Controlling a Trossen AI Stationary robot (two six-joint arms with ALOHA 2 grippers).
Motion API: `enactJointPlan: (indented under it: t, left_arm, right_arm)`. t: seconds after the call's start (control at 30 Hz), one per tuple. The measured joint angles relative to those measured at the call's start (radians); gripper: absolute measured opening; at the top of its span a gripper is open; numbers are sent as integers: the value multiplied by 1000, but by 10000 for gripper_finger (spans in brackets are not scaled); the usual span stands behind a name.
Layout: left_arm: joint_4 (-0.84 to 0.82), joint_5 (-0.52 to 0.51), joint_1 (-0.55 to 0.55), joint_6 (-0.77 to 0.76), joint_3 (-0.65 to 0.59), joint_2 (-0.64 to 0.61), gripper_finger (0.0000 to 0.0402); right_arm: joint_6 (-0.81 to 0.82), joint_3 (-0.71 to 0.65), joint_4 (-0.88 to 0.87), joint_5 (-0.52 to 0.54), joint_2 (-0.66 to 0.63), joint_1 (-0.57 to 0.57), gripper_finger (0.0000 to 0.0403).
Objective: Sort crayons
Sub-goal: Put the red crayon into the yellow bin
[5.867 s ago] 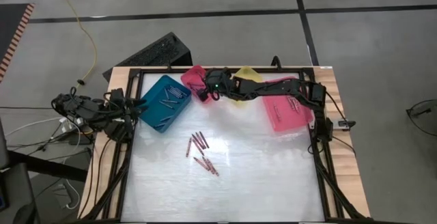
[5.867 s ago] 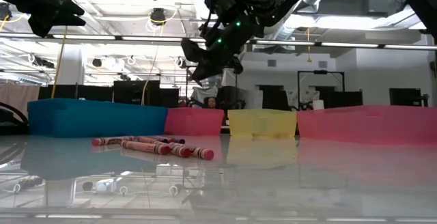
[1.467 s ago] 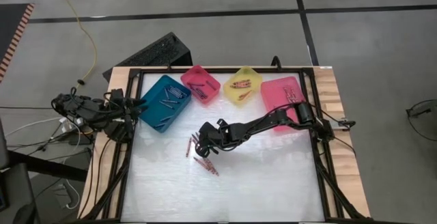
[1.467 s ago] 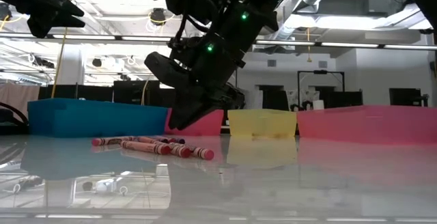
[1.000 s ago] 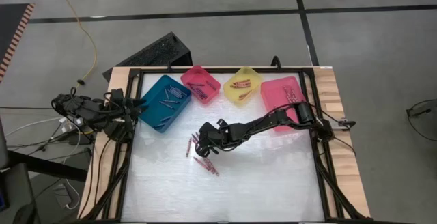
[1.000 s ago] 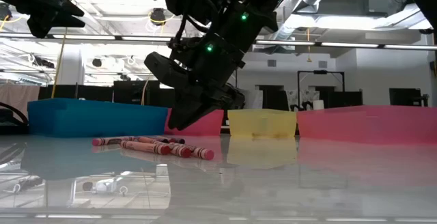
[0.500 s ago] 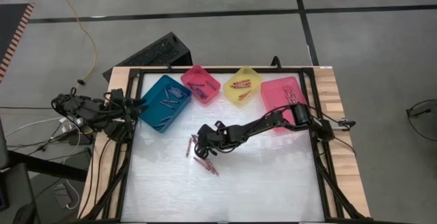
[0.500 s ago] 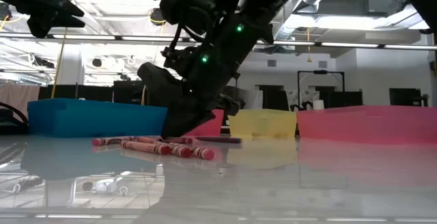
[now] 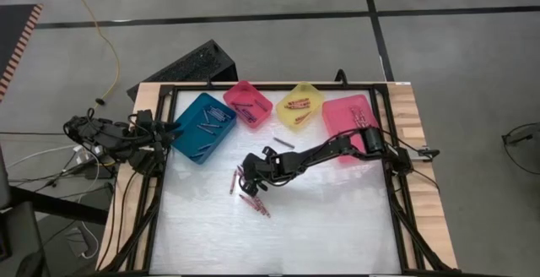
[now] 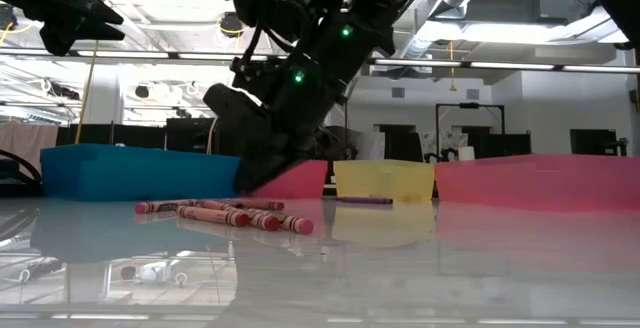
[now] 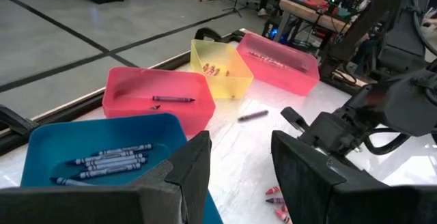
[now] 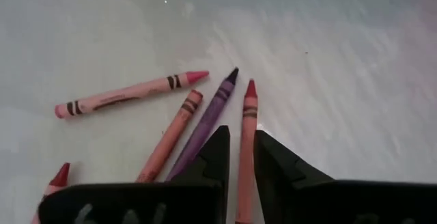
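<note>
Right wrist view puts your right claw low over the crayons, fingers nearly together with nothing between them. They lie mid-worktop. One dark crayon lies apart, near the far-edge bins. Your left claw waits open at the left edge.

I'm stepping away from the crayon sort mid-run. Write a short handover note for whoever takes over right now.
Right gripper: low over the loose pile of red and pink crayons mid-table, fingers nearly closed, nothing held.
Left gripper: open, parked by the teal plastic bin.
Done: crayons already lie in the teal bin, small pink bin, yellow bin and large pink bin.
Left: the pile, including a purple crayon, plus one dark crayon lying alone near the bins.
</note>
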Motion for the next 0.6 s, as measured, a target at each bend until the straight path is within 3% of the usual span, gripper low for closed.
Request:
enactJointPlan:
  t: [0.4, 0.6]
  left_arm:
    - [0, 0, 0, 0, 0, 0, 145]
    - [0, 0, 0, 0, 0, 0, 145]
  right_arm:
    - [-85, 3, -52, 3, 0, -14, 67]
    - [-103, 3, -61, 58, -14, -16, 66]
